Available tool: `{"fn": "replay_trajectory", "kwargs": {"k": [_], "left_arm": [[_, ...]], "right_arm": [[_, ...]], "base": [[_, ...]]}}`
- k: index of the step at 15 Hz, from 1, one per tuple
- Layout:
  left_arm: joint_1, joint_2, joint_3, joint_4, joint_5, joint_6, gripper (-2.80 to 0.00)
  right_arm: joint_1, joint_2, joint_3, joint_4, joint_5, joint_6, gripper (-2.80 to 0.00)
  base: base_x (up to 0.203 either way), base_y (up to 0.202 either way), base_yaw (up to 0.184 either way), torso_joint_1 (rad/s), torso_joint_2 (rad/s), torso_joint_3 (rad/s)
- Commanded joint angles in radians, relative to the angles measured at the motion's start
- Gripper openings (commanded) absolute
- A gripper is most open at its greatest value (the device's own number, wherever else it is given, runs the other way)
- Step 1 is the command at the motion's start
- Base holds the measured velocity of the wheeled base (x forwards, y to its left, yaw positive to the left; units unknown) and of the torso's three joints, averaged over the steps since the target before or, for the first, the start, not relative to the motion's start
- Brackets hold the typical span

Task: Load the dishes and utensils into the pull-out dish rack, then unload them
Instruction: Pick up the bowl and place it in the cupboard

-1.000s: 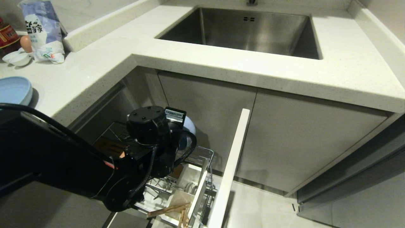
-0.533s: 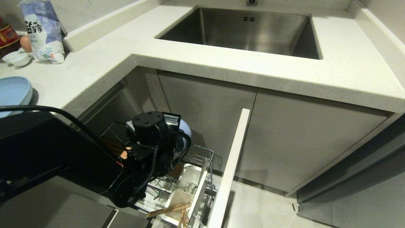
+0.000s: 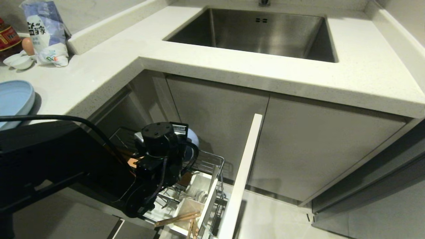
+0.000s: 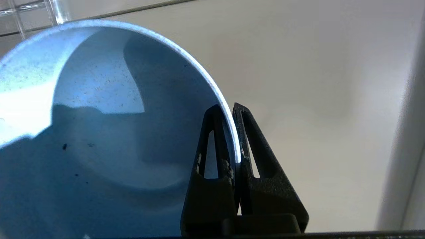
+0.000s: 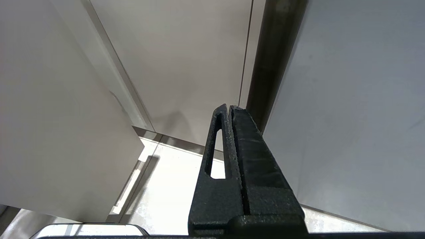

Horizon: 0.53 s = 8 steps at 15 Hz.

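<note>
While your head view hides the fingertips behind the left arm, your left wrist view shows the left gripper (image 4: 233,109) clenched on the bowl (image 4: 99,132) rim, above the pull-out dish rack (image 3: 212,162). Your right gripper (image 5: 229,108) is pressed closed, holding nothing, beside cabinet panels.

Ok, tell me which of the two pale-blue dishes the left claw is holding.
The deep round bowl: the left claw is shut on its rim, over the pull-out dish rack. The flat oval plate lies untouched on the counter.
</note>
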Motion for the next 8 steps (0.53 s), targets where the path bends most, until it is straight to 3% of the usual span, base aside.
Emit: {"fn": "replay_trajectory", "kwargs": {"k": [1,8], "left_arm": [[0.005,0.029,0.001,-0.002,0.002,-0.016,-2.80],[0.010,0.029,0.014,0.000,0.017,-0.032,-2.80]], "right_arm": [[0.000,-0.001,0.023,-0.001,0.000,0.000,-2.80],[0.000,-0.001,0.023,-0.001,0.000,0.000,-2.80]], "base": [[0.000,0.000,0.000,0.000,0.00,0.000],[0.000,0.000,0.000,0.000,0.00,0.000]]}}
